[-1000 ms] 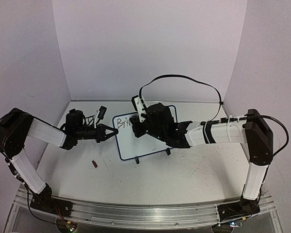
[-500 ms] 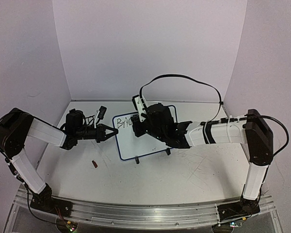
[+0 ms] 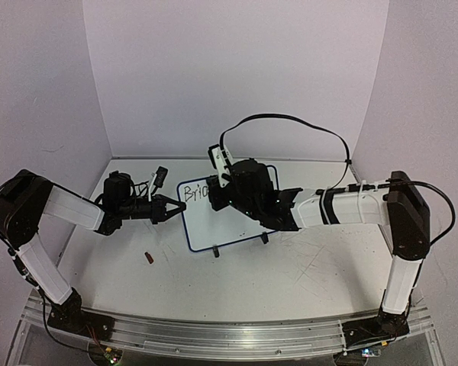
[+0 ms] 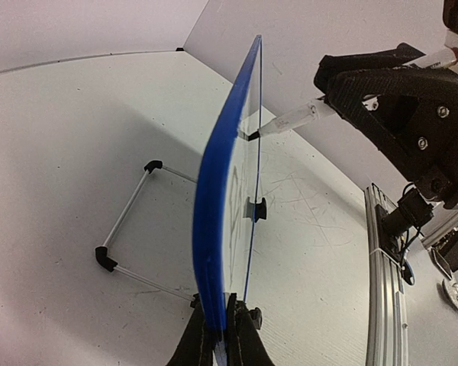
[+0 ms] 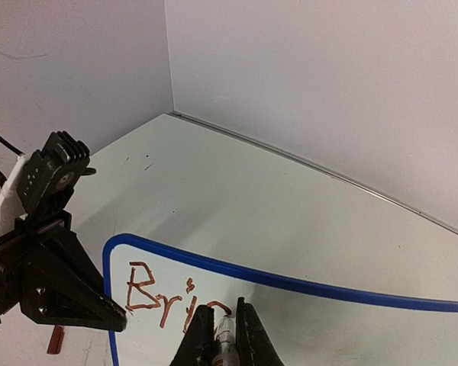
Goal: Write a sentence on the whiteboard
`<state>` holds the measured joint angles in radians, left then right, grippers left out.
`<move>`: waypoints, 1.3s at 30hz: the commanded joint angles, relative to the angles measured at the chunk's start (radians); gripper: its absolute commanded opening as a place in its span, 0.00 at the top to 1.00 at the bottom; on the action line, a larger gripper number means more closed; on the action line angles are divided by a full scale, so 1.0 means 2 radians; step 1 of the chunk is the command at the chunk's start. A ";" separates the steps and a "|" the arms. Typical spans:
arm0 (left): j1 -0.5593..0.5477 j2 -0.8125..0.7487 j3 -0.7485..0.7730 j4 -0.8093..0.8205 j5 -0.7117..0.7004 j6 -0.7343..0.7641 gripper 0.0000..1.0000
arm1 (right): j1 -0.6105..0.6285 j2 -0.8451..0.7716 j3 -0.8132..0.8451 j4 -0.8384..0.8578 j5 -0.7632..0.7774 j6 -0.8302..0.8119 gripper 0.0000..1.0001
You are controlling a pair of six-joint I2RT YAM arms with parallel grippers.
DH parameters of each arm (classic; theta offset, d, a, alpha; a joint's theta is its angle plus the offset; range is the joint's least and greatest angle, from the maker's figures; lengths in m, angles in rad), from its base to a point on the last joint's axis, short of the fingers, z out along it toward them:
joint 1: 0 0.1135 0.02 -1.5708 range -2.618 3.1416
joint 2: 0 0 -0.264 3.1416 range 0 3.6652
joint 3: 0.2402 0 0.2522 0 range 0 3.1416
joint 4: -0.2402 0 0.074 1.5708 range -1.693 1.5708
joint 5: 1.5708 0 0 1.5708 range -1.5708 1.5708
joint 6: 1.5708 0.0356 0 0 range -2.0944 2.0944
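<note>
The whiteboard (image 3: 217, 223) stands tilted on its feet in the middle of the table, blue rim edge-on in the left wrist view (image 4: 217, 198). My left gripper (image 3: 175, 209) (image 4: 223, 324) is shut on the board's left edge. My right gripper (image 3: 212, 200) (image 5: 227, 313) is shut on a marker (image 5: 228, 341) (image 4: 290, 120), and the marker's tip touches the board's face. Of the sentence, the letters "Bri" (image 5: 159, 293) (image 3: 192, 193) and a short curved stroke beside them stand at the board's top left; they look reddish-brown in the right wrist view.
A small reddish-brown cap (image 3: 148, 258) lies on the table left of the board. The board's wire stand (image 4: 130, 229) reaches out behind it. A black cable (image 3: 290, 120) arches above the right arm. Walls close in the back and both sides.
My right gripper with the marker has shifted slightly up and right along the board. The left arm and the board have not moved.
</note>
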<state>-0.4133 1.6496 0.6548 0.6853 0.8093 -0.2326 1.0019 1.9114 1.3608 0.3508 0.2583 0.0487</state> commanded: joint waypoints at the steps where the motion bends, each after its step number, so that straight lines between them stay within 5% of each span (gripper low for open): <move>1: 0.002 -0.011 0.014 -0.008 -0.015 0.038 1.00 | -0.010 -0.004 0.020 0.016 0.026 -0.011 1.00; 39: 0.002 -0.011 0.016 -0.010 -0.015 0.037 1.00 | 0.005 -0.008 -0.041 -0.007 -0.001 0.030 1.00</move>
<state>-0.4133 1.6497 0.6601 0.6785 0.8104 -0.2325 1.0159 1.9041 1.2893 0.3555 0.2445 0.0902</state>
